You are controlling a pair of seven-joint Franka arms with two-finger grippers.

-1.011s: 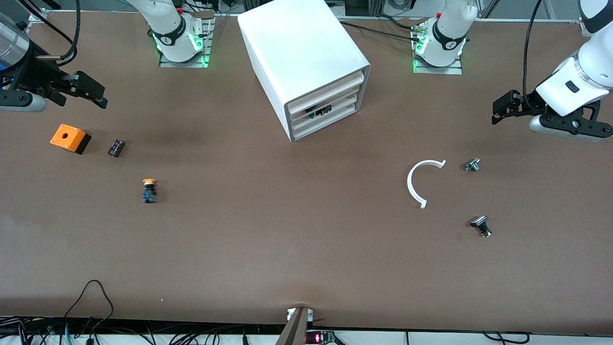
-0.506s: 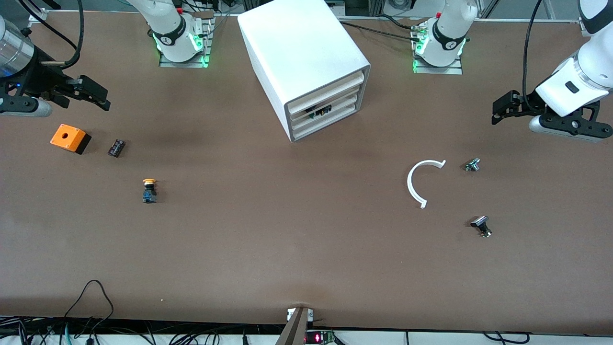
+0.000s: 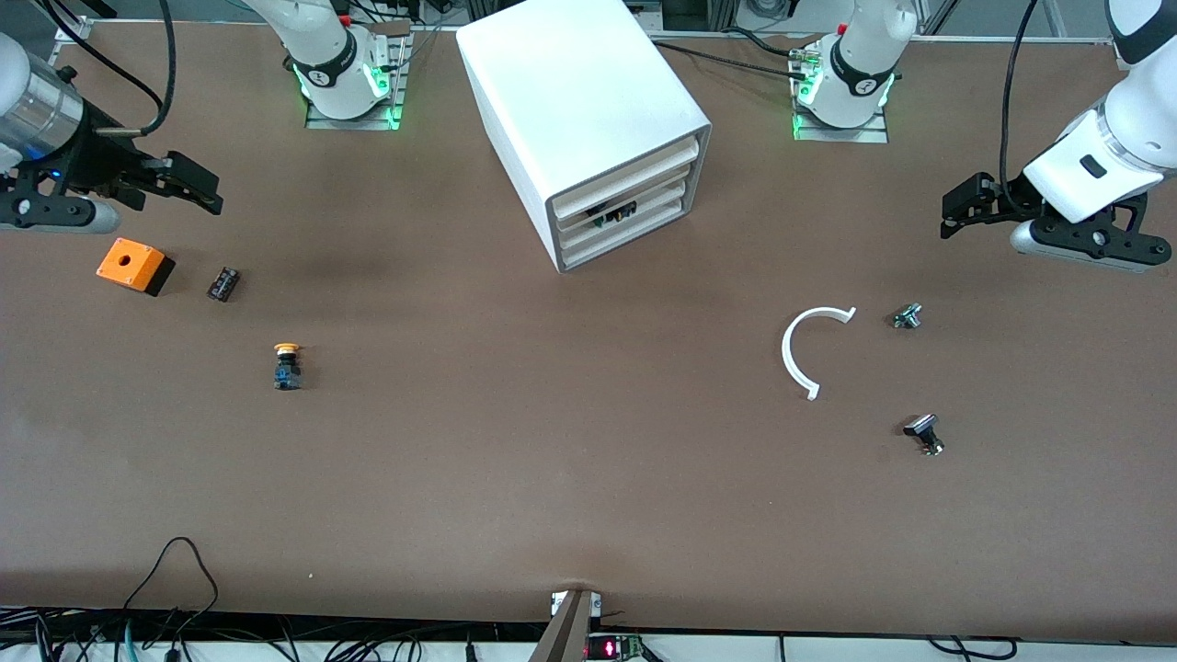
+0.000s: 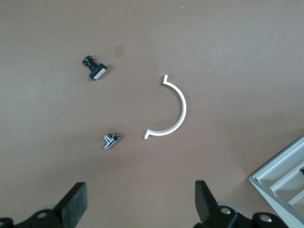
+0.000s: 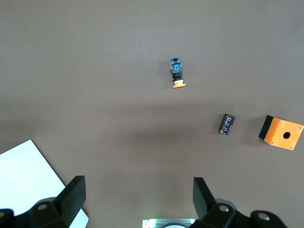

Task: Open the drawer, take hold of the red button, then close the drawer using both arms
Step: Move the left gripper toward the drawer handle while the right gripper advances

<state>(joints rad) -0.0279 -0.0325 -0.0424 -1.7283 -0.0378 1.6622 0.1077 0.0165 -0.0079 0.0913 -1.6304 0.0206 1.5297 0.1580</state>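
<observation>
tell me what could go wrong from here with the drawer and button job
1. The drawer with dark parts at its front edge sits between plain fronts of the cabinet; a gripper could catch the wrong one.
2. The yellow-capped button lies in plain sight and could be grabbed by mistake; no red one shows.
3. The right gripper, open, hangs over the table by the orange box; the left gripper, open, is over bare table. Both are away from the cabinet.

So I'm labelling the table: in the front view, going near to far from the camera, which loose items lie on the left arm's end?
Black-and-silver part → white curved piece → small metal part.
</observation>
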